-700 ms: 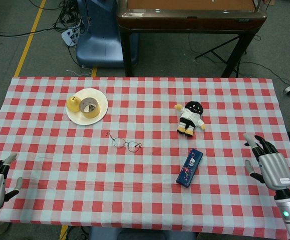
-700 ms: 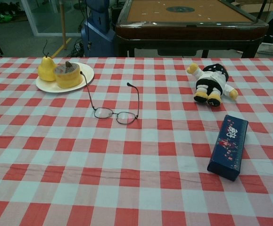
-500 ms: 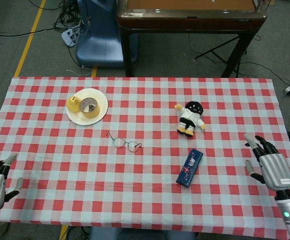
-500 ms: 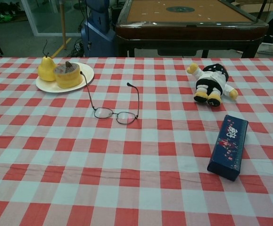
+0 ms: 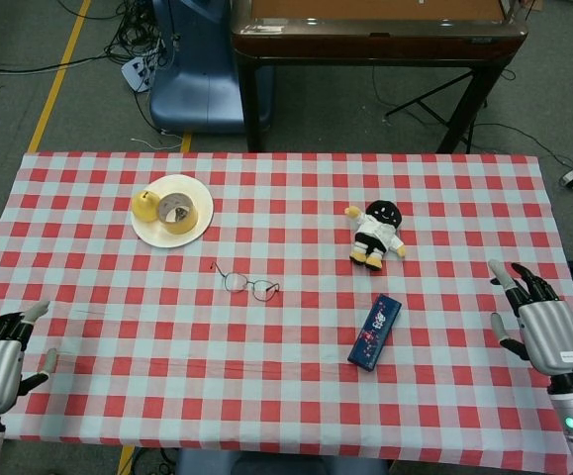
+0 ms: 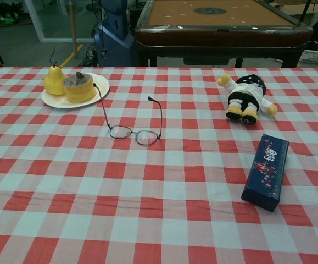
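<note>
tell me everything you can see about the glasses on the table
The glasses are a thin, dark, wire-like frame with two small oval clear lenses joined by a slim bridge. Both temple arms are unfolded; the pair rests on its lenses, the arms sticking up and away from the chest camera. They lie on the red and white checked tablecloth near the table's middle, apart from the plate behind them. Neither hand touches them.
</note>
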Controlling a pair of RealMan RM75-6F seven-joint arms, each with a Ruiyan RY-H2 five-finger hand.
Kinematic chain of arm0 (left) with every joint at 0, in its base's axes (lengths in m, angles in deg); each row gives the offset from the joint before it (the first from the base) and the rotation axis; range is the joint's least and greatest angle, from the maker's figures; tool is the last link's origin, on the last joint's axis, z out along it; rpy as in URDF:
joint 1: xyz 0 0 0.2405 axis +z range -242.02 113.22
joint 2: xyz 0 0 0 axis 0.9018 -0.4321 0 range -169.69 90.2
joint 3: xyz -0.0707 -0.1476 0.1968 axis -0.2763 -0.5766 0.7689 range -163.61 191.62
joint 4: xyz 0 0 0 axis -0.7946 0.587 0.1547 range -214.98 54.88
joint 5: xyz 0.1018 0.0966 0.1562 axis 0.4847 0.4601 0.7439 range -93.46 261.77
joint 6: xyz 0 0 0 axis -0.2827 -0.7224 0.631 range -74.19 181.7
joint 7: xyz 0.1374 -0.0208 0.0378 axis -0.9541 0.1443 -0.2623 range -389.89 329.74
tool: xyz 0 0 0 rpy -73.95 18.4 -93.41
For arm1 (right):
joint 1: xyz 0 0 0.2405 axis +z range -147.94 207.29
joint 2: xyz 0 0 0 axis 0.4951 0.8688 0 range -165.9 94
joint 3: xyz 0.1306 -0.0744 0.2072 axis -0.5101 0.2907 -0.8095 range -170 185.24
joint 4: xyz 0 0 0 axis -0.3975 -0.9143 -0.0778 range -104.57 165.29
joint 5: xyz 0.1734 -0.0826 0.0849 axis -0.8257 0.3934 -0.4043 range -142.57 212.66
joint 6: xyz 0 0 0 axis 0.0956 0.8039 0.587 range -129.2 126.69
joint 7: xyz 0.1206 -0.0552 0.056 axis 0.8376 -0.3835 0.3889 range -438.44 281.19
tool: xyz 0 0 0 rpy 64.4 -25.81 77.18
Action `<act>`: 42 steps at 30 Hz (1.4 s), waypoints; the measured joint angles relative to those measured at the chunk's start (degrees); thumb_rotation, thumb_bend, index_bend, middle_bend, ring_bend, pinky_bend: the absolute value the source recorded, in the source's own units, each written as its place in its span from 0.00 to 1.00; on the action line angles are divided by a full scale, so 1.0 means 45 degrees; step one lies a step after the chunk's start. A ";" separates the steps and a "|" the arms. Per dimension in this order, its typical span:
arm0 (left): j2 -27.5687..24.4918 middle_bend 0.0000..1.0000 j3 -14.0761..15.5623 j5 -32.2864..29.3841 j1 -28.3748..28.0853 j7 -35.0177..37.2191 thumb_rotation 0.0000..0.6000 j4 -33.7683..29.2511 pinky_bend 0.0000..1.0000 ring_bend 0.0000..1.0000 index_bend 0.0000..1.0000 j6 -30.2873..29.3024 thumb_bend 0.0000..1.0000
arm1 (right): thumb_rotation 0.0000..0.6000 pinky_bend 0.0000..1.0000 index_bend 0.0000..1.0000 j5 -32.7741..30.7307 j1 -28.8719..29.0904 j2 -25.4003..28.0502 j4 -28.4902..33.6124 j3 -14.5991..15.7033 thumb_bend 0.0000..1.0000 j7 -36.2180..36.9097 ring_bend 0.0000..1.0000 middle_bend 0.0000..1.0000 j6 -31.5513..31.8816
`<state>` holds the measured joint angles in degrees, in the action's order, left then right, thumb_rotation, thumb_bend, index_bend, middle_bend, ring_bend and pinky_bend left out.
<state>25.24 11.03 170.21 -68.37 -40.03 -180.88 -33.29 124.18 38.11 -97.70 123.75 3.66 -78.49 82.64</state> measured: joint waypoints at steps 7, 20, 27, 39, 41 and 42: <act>-0.0024 0.36 -0.0168 0.1000 -0.0749 0.0780 1.00 -0.0051 0.30 0.35 0.14 0.0406 0.43 | 1.00 0.19 0.00 -0.0201 0.0033 0.0200 0.0333 -0.0175 0.45 -0.0229 0.10 0.29 0.0019; 0.0637 0.94 -0.0467 0.3095 -0.3642 0.1753 1.00 -0.0563 0.89 0.91 0.09 0.3020 0.43 | 1.00 0.19 0.00 -0.0511 -0.0070 0.0574 0.1003 -0.0315 0.45 -0.0843 0.10 0.29 0.0129; 0.1695 1.00 -0.0902 0.2572 -0.5262 0.0868 1.00 -0.0858 0.98 0.99 0.07 0.5124 0.43 | 1.00 0.19 0.00 -0.0594 -0.0116 0.0594 0.1018 -0.0303 0.45 -0.0843 0.10 0.29 0.0101; 0.3882 1.00 -0.1543 0.0692 -0.7237 -0.1461 1.00 -0.0550 1.00 1.00 0.00 0.7245 0.43 | 1.00 0.19 0.00 -0.0724 0.0028 0.0518 0.0904 -0.0314 0.45 -0.0843 0.10 0.29 -0.0239; 0.4187 1.00 -0.1651 0.0177 -0.7464 -0.2058 1.00 -0.0516 1.00 1.00 0.00 0.7454 0.43 | 1.00 0.19 0.00 -0.0744 0.0034 0.0530 0.0887 -0.0323 0.45 -0.0818 0.10 0.29 -0.0255; 0.4316 1.00 -0.1702 -0.0085 -0.7561 -0.2320 1.00 -0.0499 1.00 1.00 0.00 0.7542 0.43 | 1.00 0.19 0.00 -0.0756 0.0036 0.0541 0.0874 -0.0325 0.45 -0.0797 0.10 0.29 -0.0266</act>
<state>44.66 3.37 169.83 -102.40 -50.47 -183.13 0.65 120.78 38.27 -95.27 127.68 2.20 -82.08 81.44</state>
